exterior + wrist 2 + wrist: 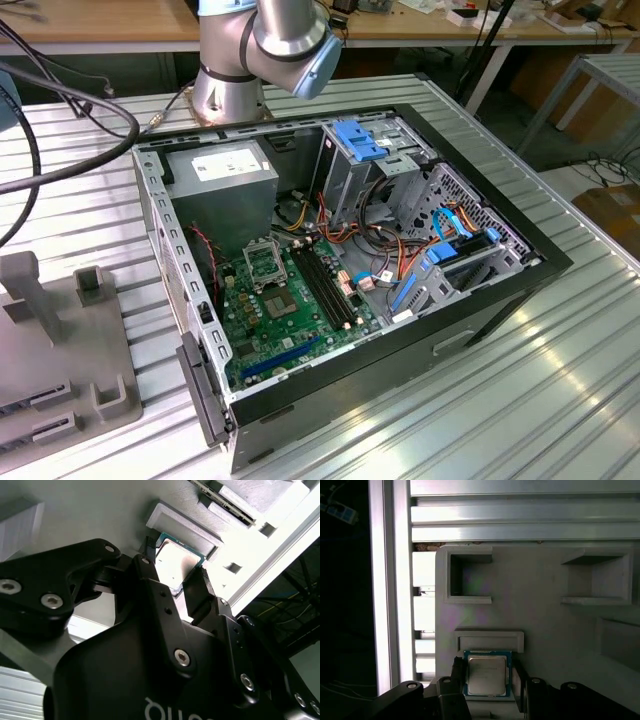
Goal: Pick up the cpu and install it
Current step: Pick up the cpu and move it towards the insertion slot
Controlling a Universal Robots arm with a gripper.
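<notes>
Hand (488,667) straddles cpu (487,676), seemingly abutting block (490,641).

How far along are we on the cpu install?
Nothing is finished yet. In hand: the gripper straddles the cpu, which lies on the grey holder. Left: lifting it and seating it in the socket on the motherboard.

Silver arm (285,30), blue cap (318,66); black, perhaps matte fingers (152,587), screws (182,656)

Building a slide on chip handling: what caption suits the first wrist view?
Gripper at the cpu, which lies flat on a grey fixture block beside slotted aluminium rails.
</notes>
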